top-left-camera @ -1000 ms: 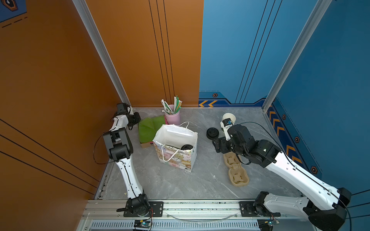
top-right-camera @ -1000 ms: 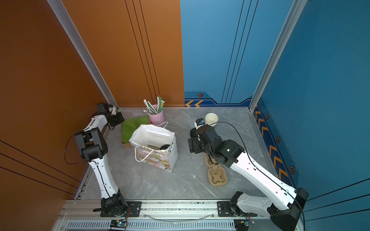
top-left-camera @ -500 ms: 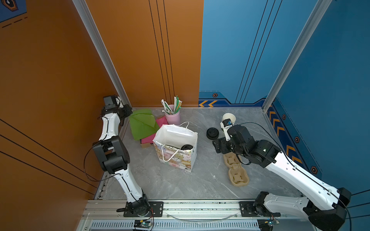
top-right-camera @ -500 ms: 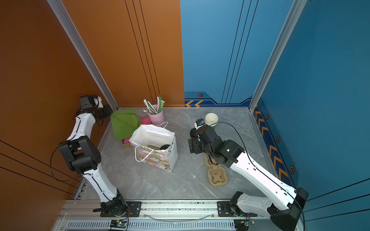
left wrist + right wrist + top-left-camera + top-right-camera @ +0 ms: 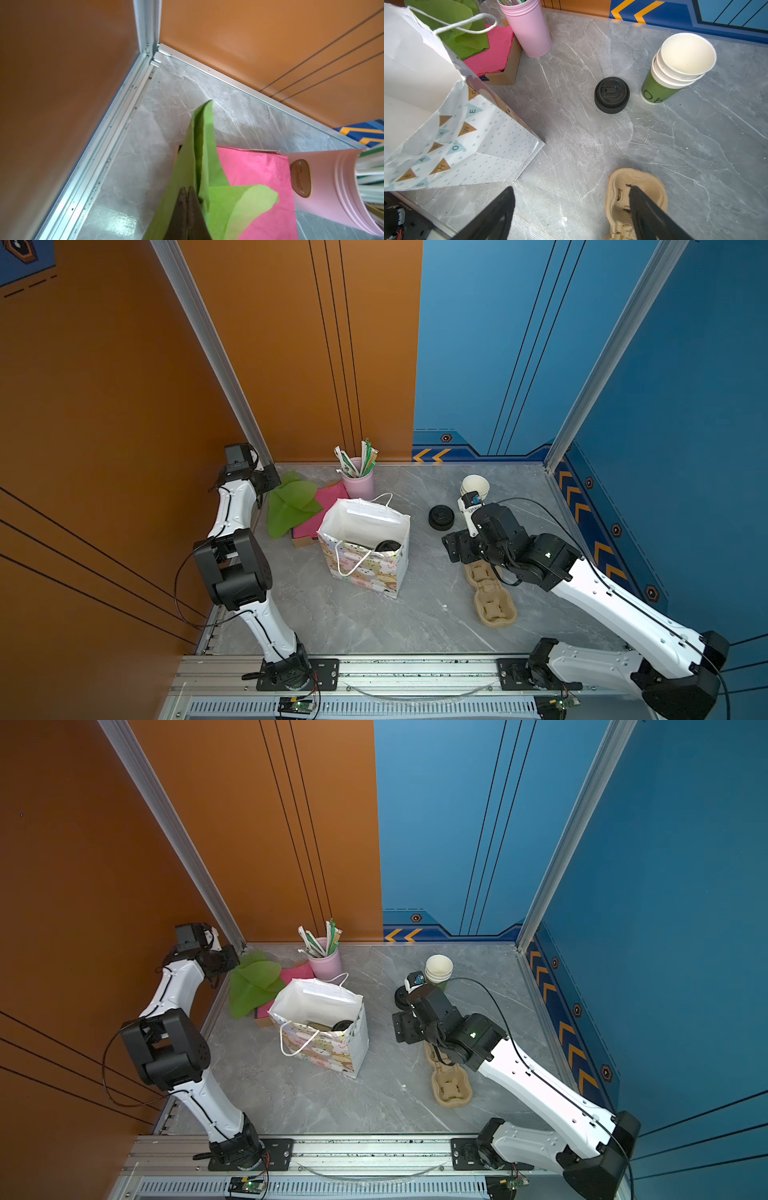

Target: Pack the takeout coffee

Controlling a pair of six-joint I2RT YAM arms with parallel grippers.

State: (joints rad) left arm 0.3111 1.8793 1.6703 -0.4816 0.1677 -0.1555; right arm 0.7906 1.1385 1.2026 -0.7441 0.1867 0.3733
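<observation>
A patterned white gift bag [image 5: 365, 568] [image 5: 322, 1044] [image 5: 446, 133] stands open mid-table. Deep inside it the takeout coffee shows only its black lid [image 5: 387, 546] [image 5: 343, 1026]; the cup body is hidden. My left gripper [image 5: 270, 485] [image 5: 186, 190] hangs at the far left corner, shut on a green tissue sheet [image 5: 291, 506] [image 5: 199, 145] that droops from it. Right of the bag, my right gripper [image 5: 455, 545] [image 5: 570, 188] is open and holds nothing, hovering above the table by a cardboard cup carrier [image 5: 492, 601] [image 5: 633, 191].
Pink tissue [image 5: 332, 493] lies on a brown box behind the bag, next to a pink tin of straws [image 5: 357, 483]. A loose black lid [image 5: 440, 517] [image 5: 612, 94] and a stack of lidless cups [image 5: 474, 487] [image 5: 675, 68] sit at the back right. Walls close three sides.
My left gripper has risen toward the corner, pulling the green sheet up off the pink tissue. The right arm has stayed still.
</observation>
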